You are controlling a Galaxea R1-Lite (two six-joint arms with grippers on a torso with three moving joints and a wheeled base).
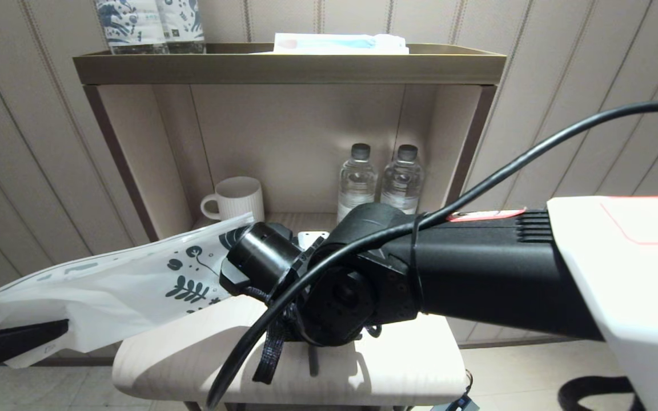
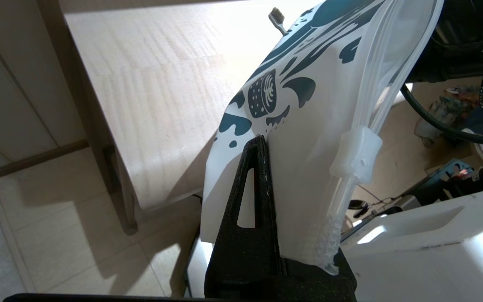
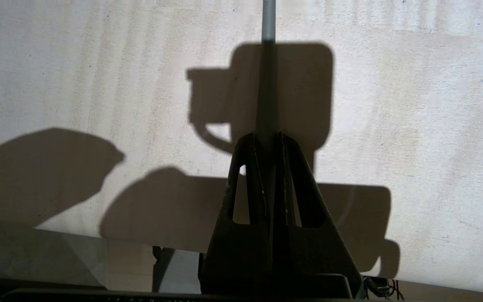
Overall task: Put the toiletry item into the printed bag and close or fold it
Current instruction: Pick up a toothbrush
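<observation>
The printed bag (image 1: pixel 117 279) hangs in the air off the table's left side, its leaf prints toward my head camera. My left gripper (image 2: pixel 266 142) is shut on the bag's plain end (image 2: pixel 317 138), near the zip strip and its clear slider (image 2: pixel 357 155). One black finger (image 1: pixel 15 339) shows at the lower left of the head view. My right gripper (image 3: pixel 266 138) is shut on the grey toothbrush handle (image 3: pixel 268 21), which points away over the tabletop. The brush's bristle head (image 2: pixel 276 16) shows just past the bag's printed end. The right wrist (image 1: pixel 334 285) hides that gripper's fingers in the head view.
A pale wooden table (image 1: pixel 192 348) stands below the arms. Behind it, an open shelf holds a white mug (image 1: pixel 235 197) and two water bottles (image 1: pixel 357 180). Navy-printed packs (image 1: pixel 149 23) and a flat packet (image 1: pixel 340 44) sit on top. A black cable (image 1: pixel 534 151) loops over my right arm.
</observation>
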